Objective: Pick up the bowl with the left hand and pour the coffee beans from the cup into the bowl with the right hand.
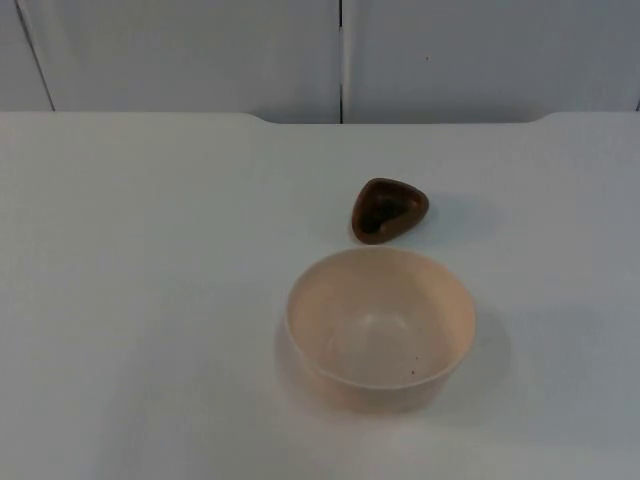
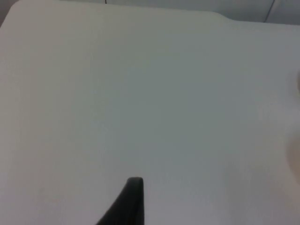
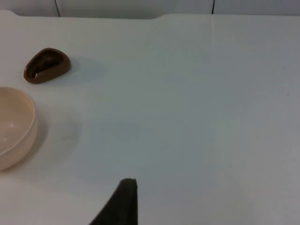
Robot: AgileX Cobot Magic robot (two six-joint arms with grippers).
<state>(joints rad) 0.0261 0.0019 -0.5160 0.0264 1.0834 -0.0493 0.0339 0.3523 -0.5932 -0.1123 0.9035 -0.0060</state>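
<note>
A pale peach bowl (image 1: 380,310) stands upright on the white table near the middle; its inside is bare apart from one tiny dark speck. Just behind it and slightly right sits a small brown cup (image 1: 388,209) holding dark coffee beans, a little apart from the bowl. The right wrist view shows the same cup (image 3: 47,65) and the bowl (image 3: 14,126) well off to one side of my right gripper (image 3: 124,201), which hovers over bare table far from both. My left gripper (image 2: 133,201) also hangs over bare table. Neither gripper holds anything that I can see.
The white table (image 1: 150,300) stretches wide on both sides of the bowl and cup. It ends at the grey partition wall (image 1: 200,50) at the back, where a shallow notch in the table edge sits.
</note>
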